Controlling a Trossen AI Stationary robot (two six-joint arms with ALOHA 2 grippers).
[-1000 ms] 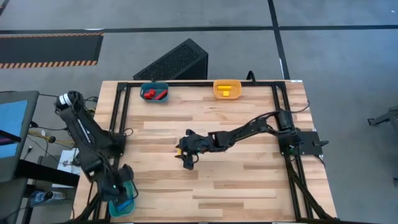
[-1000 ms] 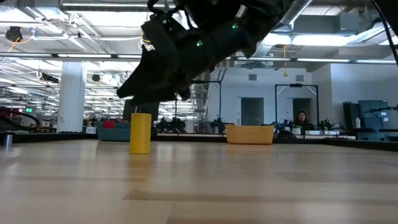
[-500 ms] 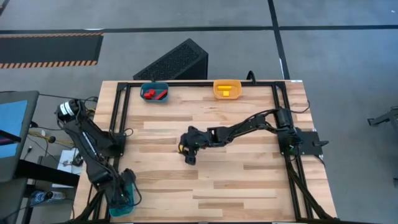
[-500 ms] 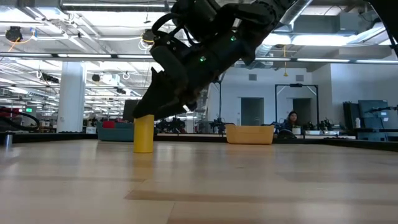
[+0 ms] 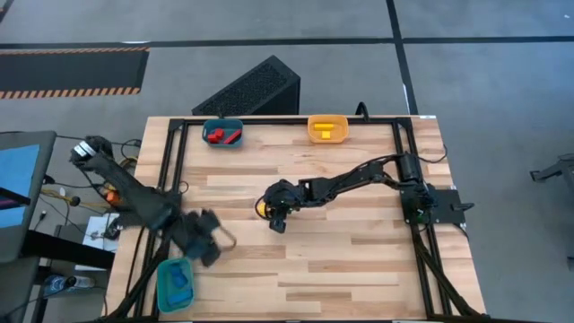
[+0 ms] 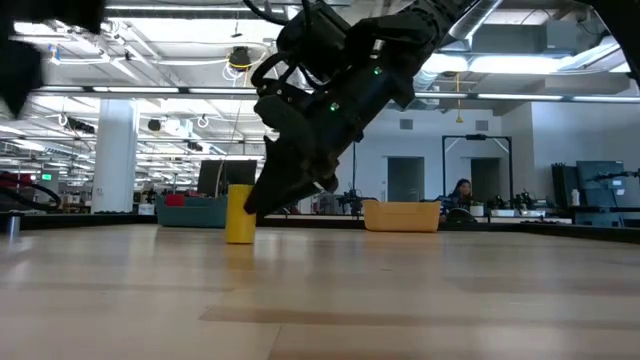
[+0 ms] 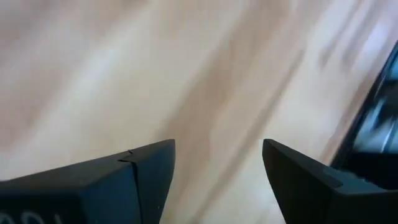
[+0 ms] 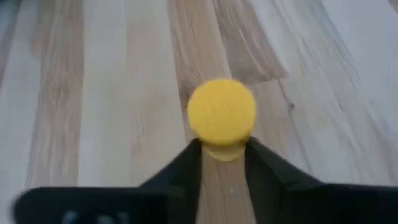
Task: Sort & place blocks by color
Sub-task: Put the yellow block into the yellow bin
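Note:
A yellow cylinder-shaped block (image 5: 261, 207) stands upright on its base near the table's middle, and shows in the low view (image 6: 239, 214) too. My right gripper (image 5: 270, 215) reaches in from the table's right and is closing on it (image 8: 222, 149). My left gripper (image 5: 208, 242) is open over bare wood (image 7: 217, 180) near the left edge, touching nothing. A teal bin (image 5: 175, 284) at the near-left corner holds a blue block (image 5: 180, 280). Another teal bin (image 5: 223, 133) at the far edge holds red blocks. An orange-yellow bin (image 5: 327, 128) holds yellow blocks. My right gripper is closing on the yellow block's side wall below its round top (image 8: 225, 151) with its two fingers (image 8: 186, 163). The fingers slant down from above and from the table's right. The block stays upright with its base (image 6: 239, 240) on the table.
A black slanted box (image 5: 251, 88) sits beyond the far edge. A black frame rail (image 5: 287, 119) runs along the far and side edges. In the low view a person (image 6: 462, 192) is in the room behind. Bare wood lies across the near half (image 5: 341, 269).
My left arm has swung out from over the near-left teal bin, toward the table's right and far side, and now hovers over bare wood. My right gripper has tipped down and is closing in around the yellow block, which has slid slightly toward the far edge, still upright.

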